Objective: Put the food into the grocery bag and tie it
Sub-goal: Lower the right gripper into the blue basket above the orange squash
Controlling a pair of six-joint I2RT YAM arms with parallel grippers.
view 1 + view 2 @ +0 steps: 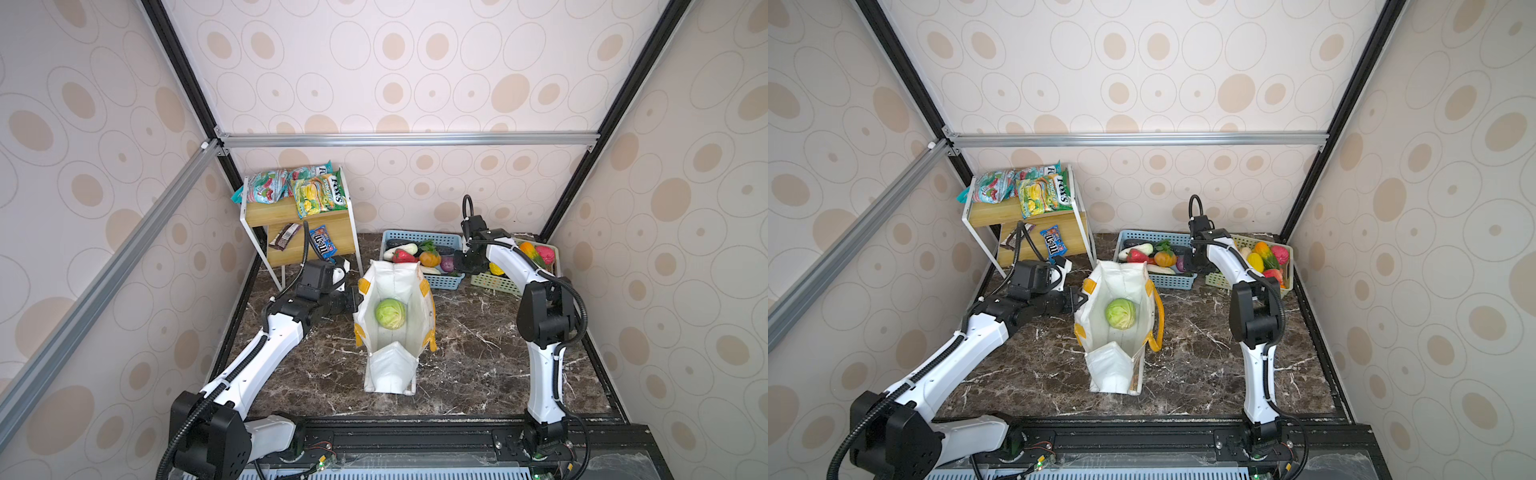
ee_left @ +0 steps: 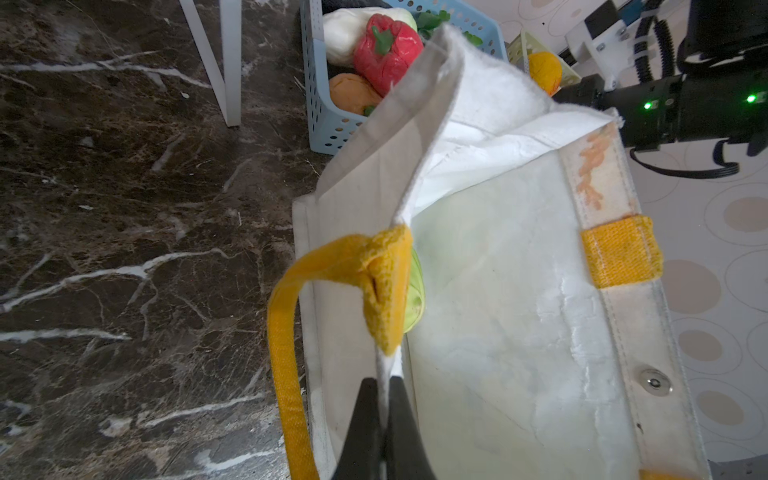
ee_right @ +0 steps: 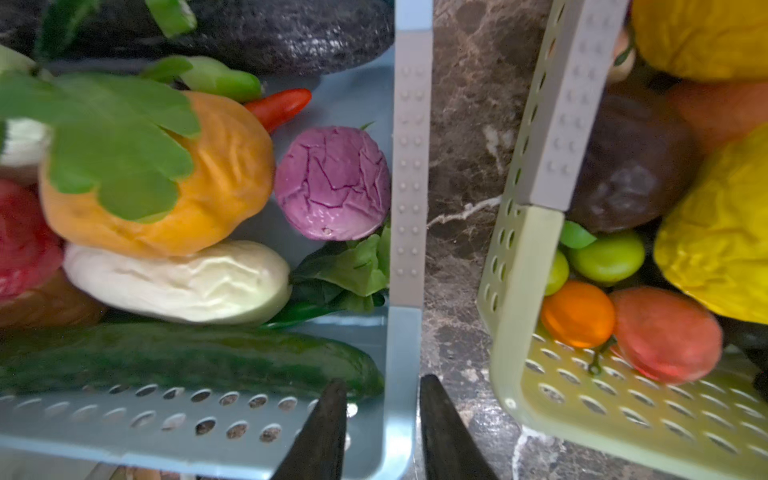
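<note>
The white grocery bag (image 1: 390,374) (image 1: 1113,370) stands open mid-table, a green cabbage (image 1: 390,313) (image 1: 1120,313) inside it. My left gripper (image 1: 355,301) (image 2: 384,382) is shut on the bag's left rim, just below a yellow tab (image 2: 388,286). More food fills two baskets at the back: an orange pumpkin (image 3: 166,187), a purple round one (image 3: 332,183), a white one (image 3: 178,282), a cucumber (image 3: 187,357). My right gripper (image 1: 461,264) (image 3: 382,384) hangs open over the blue basket's (image 3: 407,166) near corner, one finger on each side of its wall. An M&M's packet (image 1: 323,241) lies on the shelf.
A wooden shelf (image 1: 291,212) with a white frame stands at the back left, snack packets (image 1: 316,193) on top. The green basket (image 3: 540,145) of fruit sits right beside the blue one, a narrow strip of marble between them. Frame posts line the table edges.
</note>
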